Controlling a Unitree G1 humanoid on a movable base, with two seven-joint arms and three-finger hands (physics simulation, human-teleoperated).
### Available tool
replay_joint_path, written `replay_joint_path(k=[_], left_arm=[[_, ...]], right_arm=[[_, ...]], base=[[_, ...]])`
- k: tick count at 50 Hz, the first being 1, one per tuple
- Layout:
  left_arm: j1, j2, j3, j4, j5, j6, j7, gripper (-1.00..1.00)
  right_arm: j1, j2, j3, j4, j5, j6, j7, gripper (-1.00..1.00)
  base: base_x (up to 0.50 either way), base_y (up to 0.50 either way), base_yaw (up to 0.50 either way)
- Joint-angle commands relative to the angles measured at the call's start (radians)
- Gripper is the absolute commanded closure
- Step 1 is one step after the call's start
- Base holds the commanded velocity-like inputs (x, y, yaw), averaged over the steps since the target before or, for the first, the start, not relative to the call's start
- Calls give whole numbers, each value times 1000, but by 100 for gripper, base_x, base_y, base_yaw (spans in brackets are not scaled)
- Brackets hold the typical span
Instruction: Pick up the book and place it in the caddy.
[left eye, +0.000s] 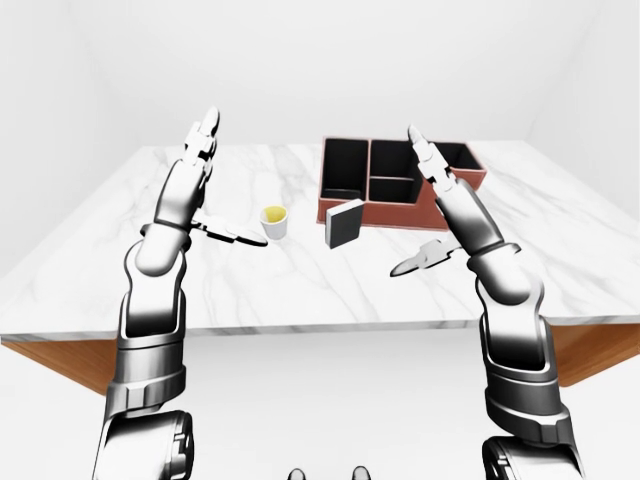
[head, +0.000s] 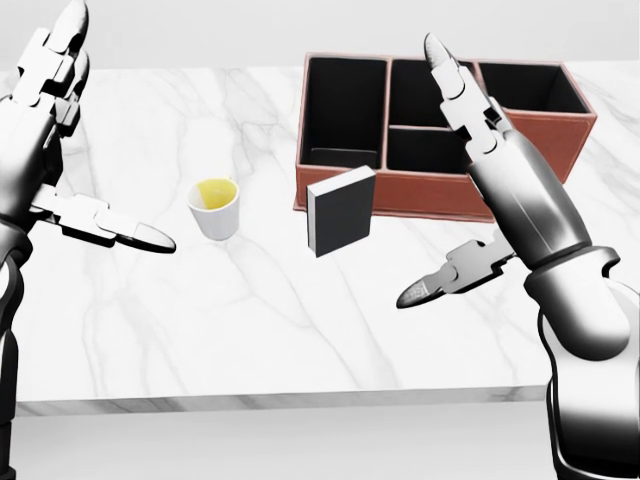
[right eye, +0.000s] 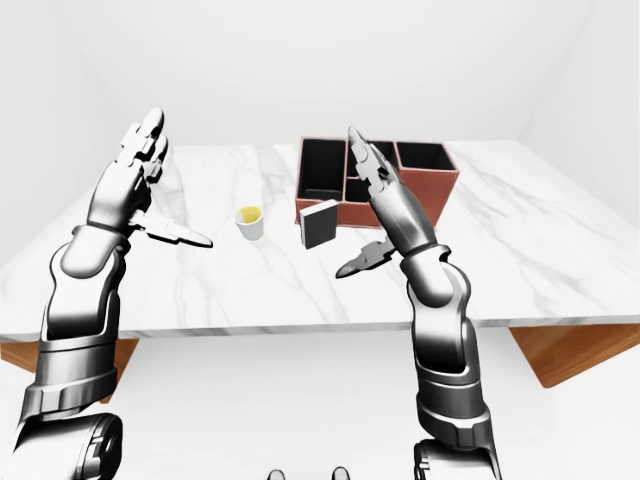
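A dark book (head: 341, 211) with a white page edge stands upright on the white marble table (head: 250, 320), just below the caddy's left compartment in the head view. The red-brown caddy (head: 430, 193) has several black compartments and sits at the top right. My left hand (head: 115, 135) is raised at the left, open and empty, well left of the book. My right hand (head: 420, 170) is raised to the right of the book, open and empty, with its fingers in front of the caddy. Neither hand touches the book.
A small white cup (head: 214, 208) with yellow contents stands left of the book. The table's near edge (head: 300, 401) runs across the bottom of the head view. White walls surround the table in the left-eye view (left eye: 320, 60).
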Motion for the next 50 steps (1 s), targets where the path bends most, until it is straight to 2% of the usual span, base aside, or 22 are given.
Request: replay_joint_path(k=[1, 50], left_arm=[[8, -2, 0, -5, 4, 0, -9, -100], [28, -6, -2, -15, 25, 0, -33, -100]], right_arm=[[6, 3, 1, 4, -9, 0, 2, -100], [52, 17, 11, 5, -57, 0, 39, -100]], base=[[26, 0, 0], [26, 0, 0]])
